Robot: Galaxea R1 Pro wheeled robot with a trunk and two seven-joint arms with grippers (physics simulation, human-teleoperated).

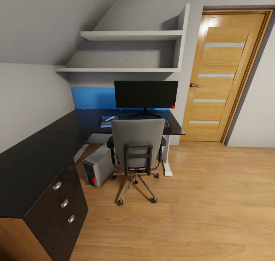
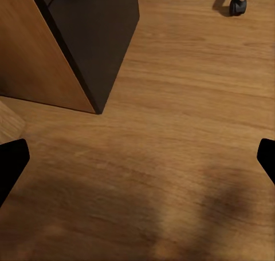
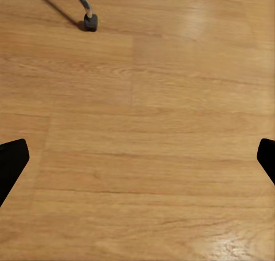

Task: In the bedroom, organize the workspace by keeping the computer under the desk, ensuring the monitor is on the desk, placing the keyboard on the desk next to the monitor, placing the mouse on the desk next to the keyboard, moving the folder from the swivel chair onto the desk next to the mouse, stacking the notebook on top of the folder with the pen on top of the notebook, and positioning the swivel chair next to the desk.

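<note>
Head view: swivel chair [image 1: 137,146] faces desk [image 1: 95,119] (both grippers [image 2: 137,158] [image 3: 137,158] spread wide, empty)

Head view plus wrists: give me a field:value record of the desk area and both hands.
monitor: upright on the desk, in front of the blue back panel
folder: on the desk left of the monitor, with a white pen on top
swivel chair: pulled up to the desk, back facing the camera
computer: on the floor under the desk, left of the chair
keyboard, mouse: cannot tell, chair back blocks that area
left hand: open, over bare floor by the drawer unit
right hand: open, over bare floor
</note>
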